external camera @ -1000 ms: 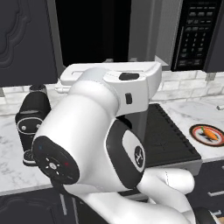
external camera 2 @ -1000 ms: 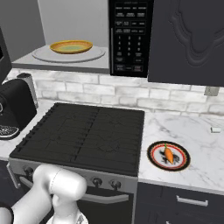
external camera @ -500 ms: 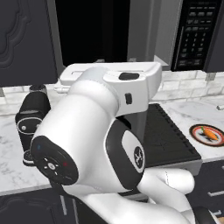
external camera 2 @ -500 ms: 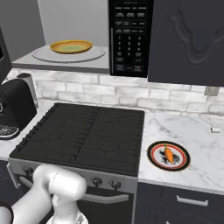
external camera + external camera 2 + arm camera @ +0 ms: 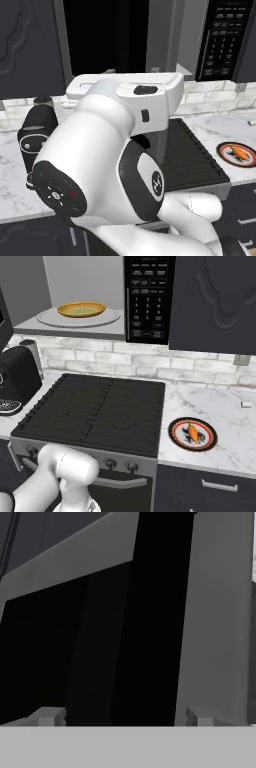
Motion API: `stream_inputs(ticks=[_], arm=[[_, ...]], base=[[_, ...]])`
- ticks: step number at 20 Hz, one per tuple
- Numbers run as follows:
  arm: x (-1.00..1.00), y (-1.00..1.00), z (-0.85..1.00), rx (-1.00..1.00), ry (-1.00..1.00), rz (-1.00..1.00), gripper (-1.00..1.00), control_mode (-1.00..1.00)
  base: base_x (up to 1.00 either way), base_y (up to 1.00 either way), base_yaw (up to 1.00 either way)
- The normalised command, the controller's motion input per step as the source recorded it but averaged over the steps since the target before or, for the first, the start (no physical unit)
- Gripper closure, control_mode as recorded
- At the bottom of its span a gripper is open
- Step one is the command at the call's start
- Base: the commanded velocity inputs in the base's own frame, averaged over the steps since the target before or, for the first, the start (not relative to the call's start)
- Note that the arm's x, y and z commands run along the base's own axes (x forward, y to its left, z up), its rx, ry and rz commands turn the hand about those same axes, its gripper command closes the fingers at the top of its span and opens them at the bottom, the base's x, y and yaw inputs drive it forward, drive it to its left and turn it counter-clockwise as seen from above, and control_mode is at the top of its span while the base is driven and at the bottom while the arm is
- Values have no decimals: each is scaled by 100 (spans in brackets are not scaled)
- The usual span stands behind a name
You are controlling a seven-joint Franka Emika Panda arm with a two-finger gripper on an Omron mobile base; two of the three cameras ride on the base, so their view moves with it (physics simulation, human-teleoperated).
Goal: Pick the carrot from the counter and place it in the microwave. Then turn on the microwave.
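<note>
Your end effector (image 5: pixel 122 717) stands spread wide with nothing between its tips, which poke up at the bottom of the hand view facing dark and grey panels, apparently the door edge and the dark glass of the microwave's open door. The carrot (image 5: pixel 192 431) is not in the microwave: it lies on the red-rimmed plate (image 5: pixel 176 440) on the surface (image 5: pixel 227 421) to the right of the stovetop (image 5: pixel 95 411), well apart from your hand. Judging by that, the pick is not yet done, and the main risk is the long swing down and right: the arm (image 5: pixel 100 165) is bulky and sits close to the open door, so a careless turn could knock the door or the coffee machine (image 5: pixel 15 381) at the left. The carrot is small and tapered, so a grip near its thin end may let it slip or roll off the plate. A yellow dish (image 5: pixel 81 309) already rests on the turntable inside, which could crowd the placement. Hard to make out: in the left base view the arm covers most of the stovetop and the microwave floor, and you cannot tell from the hand view how near the tips are to the panels. The button panel (image 5: pixel 149 301) labels are too small to read.
</note>
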Motion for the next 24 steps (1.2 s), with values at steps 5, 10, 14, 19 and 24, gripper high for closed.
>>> stream_inputs(ticks=[5,10,14,19,24], arm=[[-36,0,2,0,-6,0,-100,-100],[-45,0,8,0,-6,0,-100,-100],[-39,-16,5,0,0,0,-100,-100],[-30,-46,0,0,1,0,-100,-100],[-30,-67,0,0,0,0,-100,-100]], base=[[0,0,0],[0,0,0],[0,0,0],[0,0,0],[0,0,0]])
